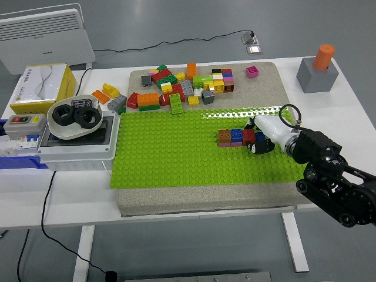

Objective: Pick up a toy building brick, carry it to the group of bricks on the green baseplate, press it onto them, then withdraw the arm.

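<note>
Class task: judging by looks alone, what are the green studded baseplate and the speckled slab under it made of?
Green studded baseplate: likely moulded plastic, glossy; light glints along its far edge. Beige speckled slab: matte and grainy, perhaps stone, cork or foam; the view cannot settle which.

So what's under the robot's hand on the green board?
The right hand covers the end of the brick row on the green baseplate. A bit of blue shows there; the rest is hidden.

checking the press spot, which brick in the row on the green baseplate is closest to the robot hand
The partly hidden blue brick, at the right end of the row on the green baseplate. The right robot hand sits against it; the red, other blue and brown bricks lie farther left.
</note>
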Controlling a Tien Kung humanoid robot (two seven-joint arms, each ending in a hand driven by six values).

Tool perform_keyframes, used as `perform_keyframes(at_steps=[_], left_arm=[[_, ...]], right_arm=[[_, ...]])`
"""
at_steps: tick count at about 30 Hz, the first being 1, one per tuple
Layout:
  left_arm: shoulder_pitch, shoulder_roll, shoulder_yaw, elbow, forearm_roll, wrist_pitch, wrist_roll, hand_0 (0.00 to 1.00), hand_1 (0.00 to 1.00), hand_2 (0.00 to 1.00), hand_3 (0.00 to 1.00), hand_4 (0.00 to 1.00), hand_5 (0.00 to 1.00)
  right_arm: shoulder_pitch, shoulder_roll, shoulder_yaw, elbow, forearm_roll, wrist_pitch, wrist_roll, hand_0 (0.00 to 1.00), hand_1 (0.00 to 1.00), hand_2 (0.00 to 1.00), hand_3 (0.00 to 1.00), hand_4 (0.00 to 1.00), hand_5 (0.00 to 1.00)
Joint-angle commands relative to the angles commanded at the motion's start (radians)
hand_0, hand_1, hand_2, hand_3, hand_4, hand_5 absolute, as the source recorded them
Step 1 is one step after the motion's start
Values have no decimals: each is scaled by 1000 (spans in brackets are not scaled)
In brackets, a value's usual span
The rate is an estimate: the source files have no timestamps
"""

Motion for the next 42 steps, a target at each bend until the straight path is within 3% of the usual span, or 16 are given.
perform_keyframes(at_steps=[42], left_arm=[[2,0,-3,0,-1,0,-1,764,706,608,445,649,321]], right_arm=[[1,0,9,-1,10,-3,4,759,731,735,655,645,205]])
